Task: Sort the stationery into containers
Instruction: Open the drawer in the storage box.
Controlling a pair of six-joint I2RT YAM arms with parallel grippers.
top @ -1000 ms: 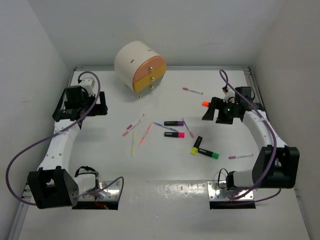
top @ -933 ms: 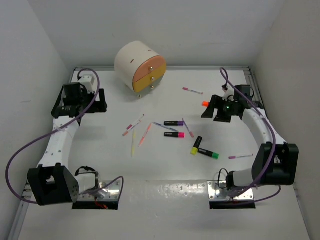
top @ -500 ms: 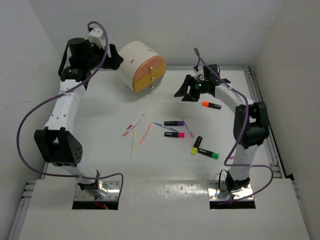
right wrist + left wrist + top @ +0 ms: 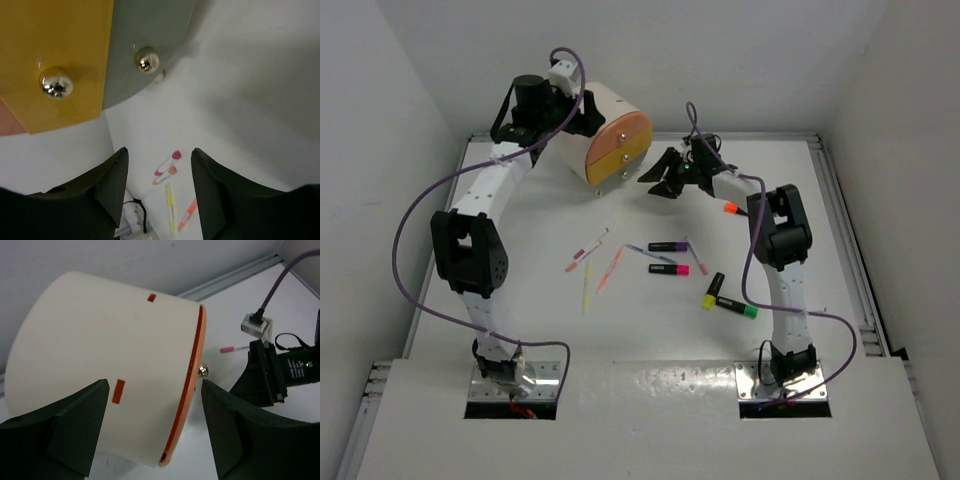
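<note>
Near 12 o'clock on the surface (image 4: 550, 220): cabinet (image 4: 610, 108), pink-peach drawer (image 4: 621, 131) above yellow-orange drawer (image 4: 618, 157). Left tool (image 4: 585, 115) spread, fingers either side of the cabinet body; contact cannot be told. Right tool (image 4: 655, 180) spread, empty, at the drawers' 3 o'clock, facing the grey bottom drawer's knob (image 4: 56, 85); highlighters (image 4: 668, 246) and pens (image 4: 611, 268) loose from centre toward 4 o'clock.

1. Straight ahead of my left gripper (image 4: 153, 385), jaws spread, the cabinet (image 4: 100, 365) wall blocks the frame's middle.
2. From the right wrist, table (image 4: 250, 125) with pens on it shows between my right gripper's (image 4: 158, 152) parted jaws, and the yellow drawer (image 4: 55, 60) blocks the upper left.
3. In the left wrist view, my right gripper stands at the frame's right, just past the drawer front.
4. Top view: pens (image 4: 610, 269) and highlighters (image 4: 665, 268) litter mid-table.
</note>
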